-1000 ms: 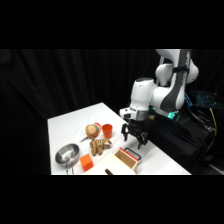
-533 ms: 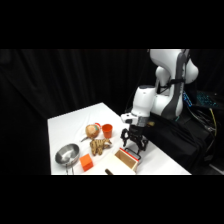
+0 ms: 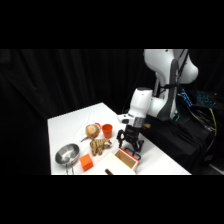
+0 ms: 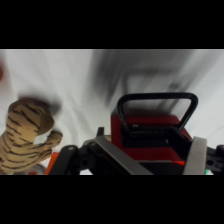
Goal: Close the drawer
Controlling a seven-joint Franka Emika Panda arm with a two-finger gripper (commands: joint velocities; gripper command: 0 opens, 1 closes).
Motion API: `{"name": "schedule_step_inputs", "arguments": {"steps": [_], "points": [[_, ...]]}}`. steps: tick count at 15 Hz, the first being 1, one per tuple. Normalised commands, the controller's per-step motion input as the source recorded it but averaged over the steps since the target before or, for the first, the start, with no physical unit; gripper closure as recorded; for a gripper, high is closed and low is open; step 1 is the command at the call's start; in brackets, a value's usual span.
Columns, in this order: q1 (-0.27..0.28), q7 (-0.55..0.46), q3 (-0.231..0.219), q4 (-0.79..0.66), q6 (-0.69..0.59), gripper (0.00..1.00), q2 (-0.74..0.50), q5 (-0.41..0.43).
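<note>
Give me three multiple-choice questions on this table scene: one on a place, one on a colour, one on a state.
1. The striped tiger plush toy lies:
A) between the round metal bowl and the light-wood drawer
B) inside the bowl
C) on top of the drawer

2. The small block beside the bowl is:
A) blue
B) orange
C) green

3. The bowl stands:
A) upside down
B) on its side
C) upright, opening upward

Answers:
1 A, since the side view shows the toy between the two.
2 B, since the block shows orange.
3 C, since the bowl's hollow faces up.
</note>
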Motion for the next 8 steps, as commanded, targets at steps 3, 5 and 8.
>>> {"name": "schedule_step_inputs", "arguments": {"steps": [3, 5, 8], "points": [[0.129, 0.19, -0.074, 0.1, 0.11, 0.0, 0.0, -0.107], [0.114, 0.15, -0.082, 0.16, 0.09, 0.0, 0.04, -0.109], [0.068, 0.14, -0.066, 0.22, 0.09, 0.0, 0.12, -0.132]]}}
